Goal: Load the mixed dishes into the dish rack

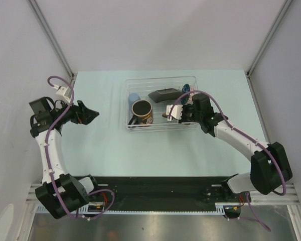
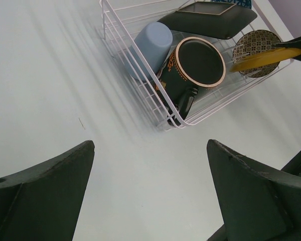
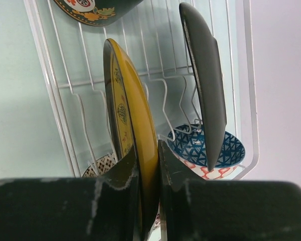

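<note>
The yellow saucer [image 3: 133, 115] is clamped edge-on in the right jaws, aimed into the rack [image 3: 249, 75] slots beside the black plate [image 3: 205, 85]; the left jaws are spread, well away.

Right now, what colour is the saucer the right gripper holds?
The saucer is yellow, best seen in the right wrist view.

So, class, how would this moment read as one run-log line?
right gripper: shut on yellow saucer, edge-on over dish rack | left gripper: open, empty, apart from rack
</note>
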You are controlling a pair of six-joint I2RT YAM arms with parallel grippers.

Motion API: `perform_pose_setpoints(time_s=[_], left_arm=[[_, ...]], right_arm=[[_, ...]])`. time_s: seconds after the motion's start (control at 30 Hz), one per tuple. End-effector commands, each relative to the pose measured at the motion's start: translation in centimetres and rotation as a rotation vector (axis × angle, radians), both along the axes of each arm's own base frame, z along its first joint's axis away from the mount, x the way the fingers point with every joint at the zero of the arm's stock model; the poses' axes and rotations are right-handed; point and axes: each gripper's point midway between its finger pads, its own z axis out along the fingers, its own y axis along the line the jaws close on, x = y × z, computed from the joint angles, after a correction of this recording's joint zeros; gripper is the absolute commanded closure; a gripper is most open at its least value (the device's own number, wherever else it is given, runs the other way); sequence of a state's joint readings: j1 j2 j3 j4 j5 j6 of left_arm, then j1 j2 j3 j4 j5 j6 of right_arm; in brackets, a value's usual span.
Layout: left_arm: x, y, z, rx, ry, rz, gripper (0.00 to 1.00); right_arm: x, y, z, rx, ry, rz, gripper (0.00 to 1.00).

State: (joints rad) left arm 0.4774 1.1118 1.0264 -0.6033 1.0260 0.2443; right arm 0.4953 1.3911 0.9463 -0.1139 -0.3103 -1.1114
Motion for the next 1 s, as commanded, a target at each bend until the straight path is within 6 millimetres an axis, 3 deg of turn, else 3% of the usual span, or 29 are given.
perform_pose_setpoints(time_s=[0.0,0.2,0.4,0.47,0.5,0.53,0.73,0.9,0.97], left_arm=[[-0.2,-0.3,0.9,0.003,-0.058,-0.028,0.01],[-0.3,-0.4,0.8,0.008,-0.061,-0.031,0.01],[-0.3,-0.4,1.1,0.013,-0.070,-0.029,0.01],[-0.4,-0.4,1.2,0.013,-0.071,-0.029,0.01],[-0.3,-0.4,1.2,0.015,-0.071,-0.028,0.01],[-0.3,-0.4,1.2,0.013,-0.072,-0.029,0.01],[-0.4,-0.5,1.6,0.005,-0.078,-0.033,0.01],[-0.5,-0.6,1.9,0.005,-0.088,-0.035,0.01],[-0.4,-0.6,1.9,0.005,-0.089,-0.036,0.01]], right_arm=[[0.4,0.9,0.0,0.039,-0.004,0.025,1.00],[0.7,1.3,-1.5,0.059,0.047,0.011,0.99],[1.0,1.3,-3.6,0.064,0.120,-0.041,0.86],[1.0,1.2,-3.7,0.069,0.131,-0.060,0.73],[0.9,1.1,-3.7,0.069,0.130,-0.064,0.61],[0.9,1.1,-3.3,0.075,0.124,-0.065,0.01],[0.8,0.9,-1.7,0.109,0.095,-0.119,0.00],[-0.3,1.1,4.0,0.238,0.022,-0.136,0.00],[-1.7,1.2,4.8,0.255,0.040,-0.132,0.00]])
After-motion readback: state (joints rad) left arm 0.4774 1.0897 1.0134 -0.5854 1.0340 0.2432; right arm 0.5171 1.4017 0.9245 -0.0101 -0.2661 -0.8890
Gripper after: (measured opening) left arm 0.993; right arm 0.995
